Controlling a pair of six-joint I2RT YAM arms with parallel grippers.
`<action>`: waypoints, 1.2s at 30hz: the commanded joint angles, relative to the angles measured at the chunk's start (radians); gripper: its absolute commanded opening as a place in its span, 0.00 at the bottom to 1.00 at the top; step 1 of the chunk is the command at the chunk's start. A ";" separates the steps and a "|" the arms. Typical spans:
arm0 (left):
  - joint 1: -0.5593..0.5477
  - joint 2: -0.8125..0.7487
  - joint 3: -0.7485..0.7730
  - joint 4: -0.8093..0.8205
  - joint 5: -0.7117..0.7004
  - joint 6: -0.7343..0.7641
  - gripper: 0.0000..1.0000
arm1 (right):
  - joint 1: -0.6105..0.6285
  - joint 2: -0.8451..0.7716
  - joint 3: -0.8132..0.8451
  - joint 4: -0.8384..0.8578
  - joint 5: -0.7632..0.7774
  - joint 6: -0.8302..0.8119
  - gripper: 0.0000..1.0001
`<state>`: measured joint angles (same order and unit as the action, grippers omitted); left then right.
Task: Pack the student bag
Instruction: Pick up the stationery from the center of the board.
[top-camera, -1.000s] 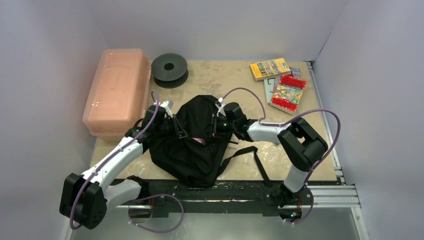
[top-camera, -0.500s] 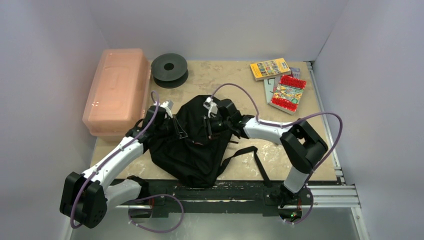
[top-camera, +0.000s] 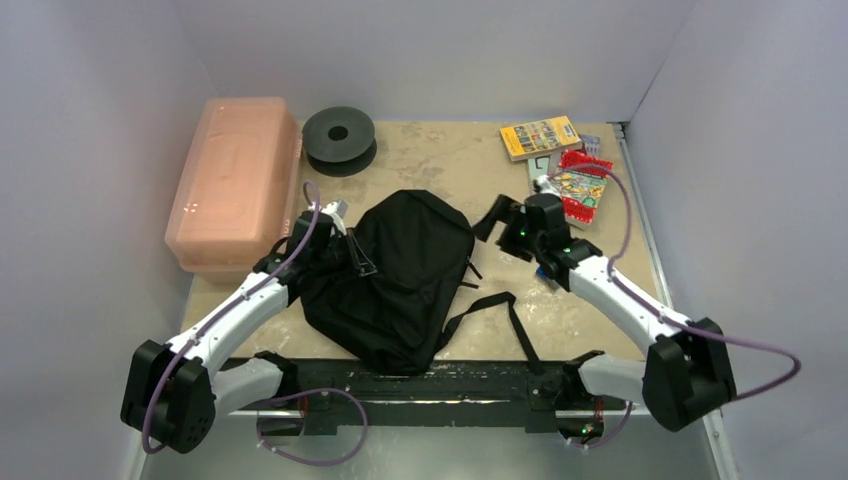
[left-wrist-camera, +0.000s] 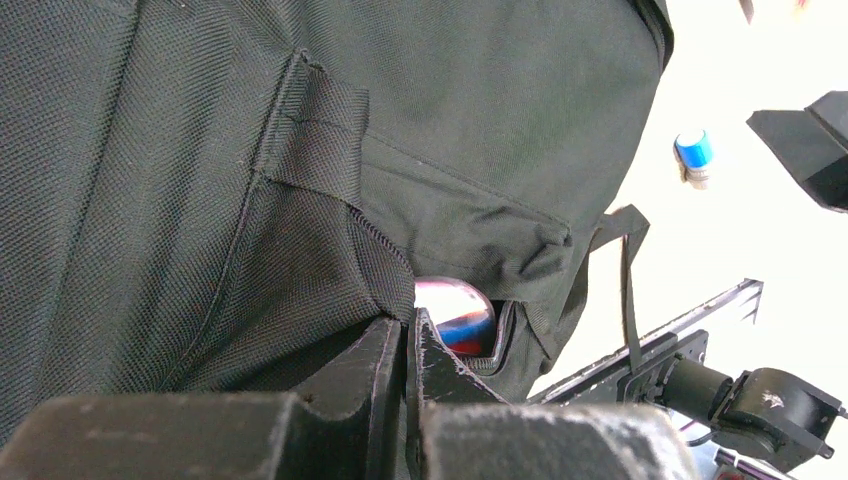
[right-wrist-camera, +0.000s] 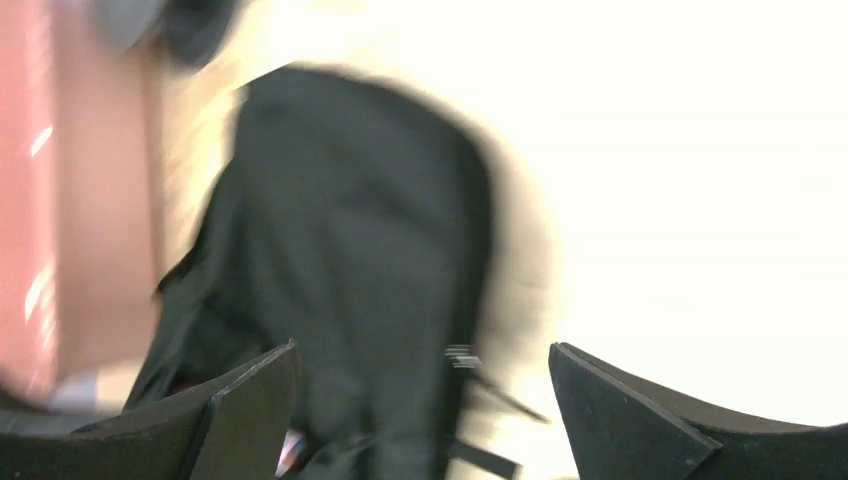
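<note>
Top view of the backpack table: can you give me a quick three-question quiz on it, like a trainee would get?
1. True or false: the right tool grips the student bag.
2. The left tool is: A) shut on the bag's fabric B) open above the bag C) out of sight.
3. What colour is the plastic box left of the bag?
Key: 1 false, it hangs open, off the bag; 2 A; 3 pink.
</note>
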<state>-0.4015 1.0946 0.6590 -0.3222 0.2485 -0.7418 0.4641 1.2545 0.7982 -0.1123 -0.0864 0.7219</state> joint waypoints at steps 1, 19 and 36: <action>0.001 0.017 0.004 0.084 0.018 -0.015 0.00 | -0.117 -0.104 -0.084 -0.266 0.353 0.298 0.99; 0.001 0.035 0.032 0.079 0.054 -0.004 0.00 | -0.324 -0.215 -0.144 -0.498 0.393 0.537 0.99; 0.001 -0.007 0.030 0.046 0.046 -0.001 0.00 | -0.428 -0.087 -0.203 -0.300 0.351 0.535 0.99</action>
<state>-0.4015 1.1175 0.6601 -0.3023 0.2661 -0.7410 0.0616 1.1606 0.5999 -0.4667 0.2405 1.2499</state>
